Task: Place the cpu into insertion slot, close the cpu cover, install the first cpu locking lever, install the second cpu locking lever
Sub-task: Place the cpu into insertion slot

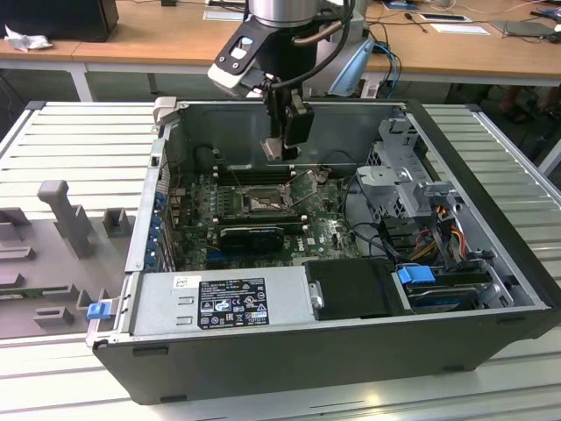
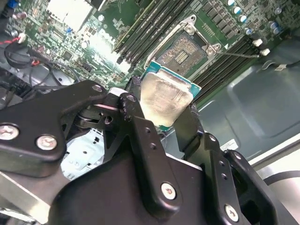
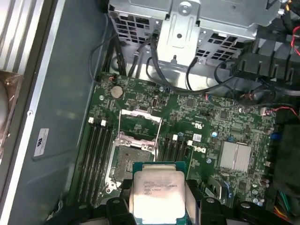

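My gripper (image 1: 282,149) hangs inside the open computer case, a little above the green motherboard, shut on the cpu (image 2: 164,101). The chip is a pale silvery square with a green edge, clamped by its sides between the two black fingers (image 2: 136,115). In the first wrist view the cpu (image 3: 157,192) hovers just off one edge of the insertion slot (image 3: 125,164), whose dark centre lies bare. The cpu cover (image 3: 140,124), a grey metal frame, is flipped open on the slot's far side. The insertion slot (image 1: 263,203) sits below the gripper, and a thin locking lever (image 2: 234,54) sticks out beside the insertion slot (image 2: 183,51).
Long black memory slots (image 3: 96,157) flank the socket on both sides. A metal drive cage (image 1: 403,171) with cables stands at the exterior view's right, and a power supply (image 1: 228,303) runs along the near edge. The case walls (image 1: 351,123) enclose the board.
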{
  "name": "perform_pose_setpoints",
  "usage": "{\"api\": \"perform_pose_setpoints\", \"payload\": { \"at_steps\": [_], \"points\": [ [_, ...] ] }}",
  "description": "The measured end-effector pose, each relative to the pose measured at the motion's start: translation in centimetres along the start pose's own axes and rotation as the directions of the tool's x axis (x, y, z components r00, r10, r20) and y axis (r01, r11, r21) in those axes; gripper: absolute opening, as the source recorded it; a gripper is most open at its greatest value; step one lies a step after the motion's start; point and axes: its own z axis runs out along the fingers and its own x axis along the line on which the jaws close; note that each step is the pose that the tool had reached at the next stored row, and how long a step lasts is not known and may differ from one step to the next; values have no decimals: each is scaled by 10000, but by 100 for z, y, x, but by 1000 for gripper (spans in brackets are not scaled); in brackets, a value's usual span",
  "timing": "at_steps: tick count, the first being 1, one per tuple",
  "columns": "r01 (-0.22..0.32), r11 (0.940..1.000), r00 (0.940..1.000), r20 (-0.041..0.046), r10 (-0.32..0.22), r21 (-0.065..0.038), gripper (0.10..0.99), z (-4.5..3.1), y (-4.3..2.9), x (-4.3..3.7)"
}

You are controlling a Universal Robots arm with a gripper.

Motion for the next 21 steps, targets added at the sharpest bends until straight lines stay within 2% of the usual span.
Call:
{"api": "perform_pose_setpoints", "payload": {
  "at_steps": [3, 9, 15, 21],
  "points": [
    [-121, 9999, 9999, 9, 121, 6, 529, 12, -1, 0],
    [-128, 9999, 9999, 61, 128, 24, 529, 89, -7, -2],
    [-283, 9996, 9996, 66, 282, 70, 529, 122, -10, -2],
    [-508, 9987, 9987, 83, 508, 68, 529, 138, -11, -3]
  ]
}}
